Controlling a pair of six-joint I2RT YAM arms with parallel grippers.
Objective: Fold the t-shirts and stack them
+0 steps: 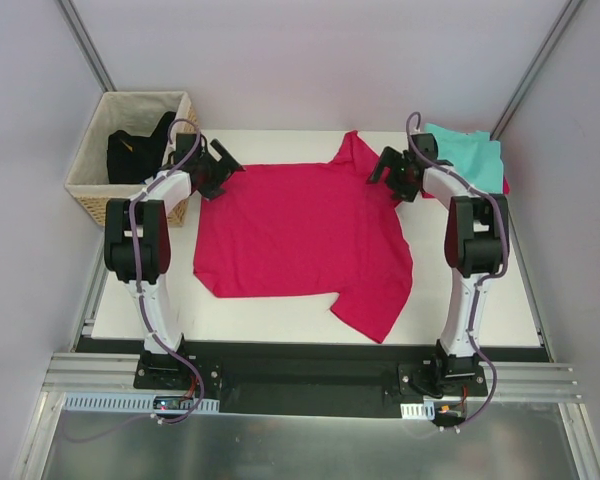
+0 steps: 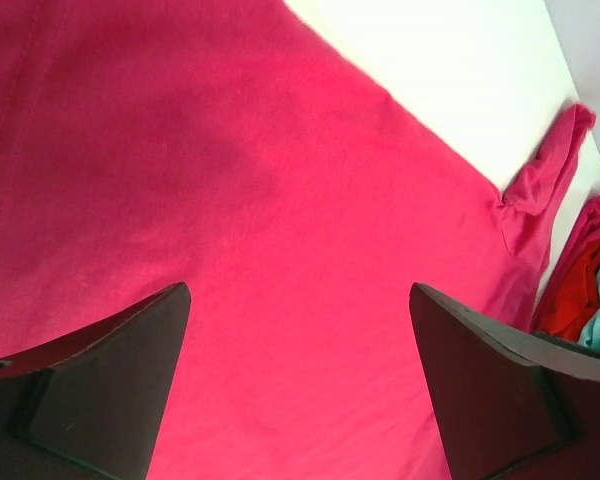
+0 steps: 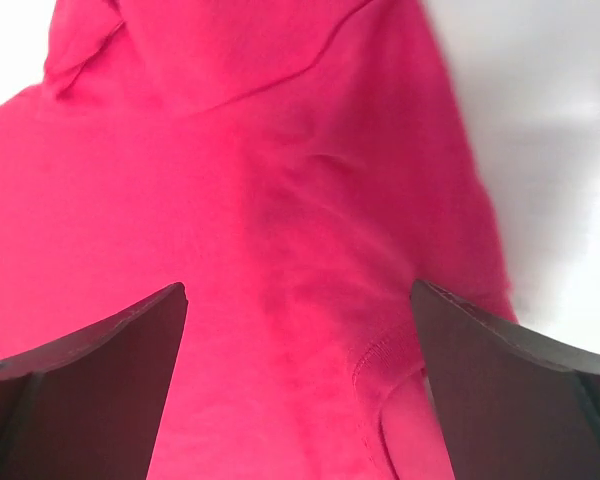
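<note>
A large magenta-pink t-shirt point(image 1: 300, 235) lies spread across the white table, one sleeve bunched up at the far edge point(image 1: 355, 150) and a lower corner folded toward the front right. My left gripper point(image 1: 225, 165) hangs open over the shirt's far left corner; in the left wrist view point(image 2: 300, 300) only pink cloth lies between its fingers. Over the shirt's far right part my right gripper point(image 1: 385, 168) stands open too, and the right wrist view point(image 3: 300, 300) shows pink cloth and a ribbed hem under it. A teal t-shirt point(image 1: 470, 155) lies at the far right corner with a red one point(image 2: 572, 295) under it.
A woven wicker basket point(image 1: 130, 150) with dark clothes inside stands beyond the table's far left corner, close to the left arm. Grey walls close in both sides. Bare white table point(image 1: 260, 320) shows along the front and at the right.
</note>
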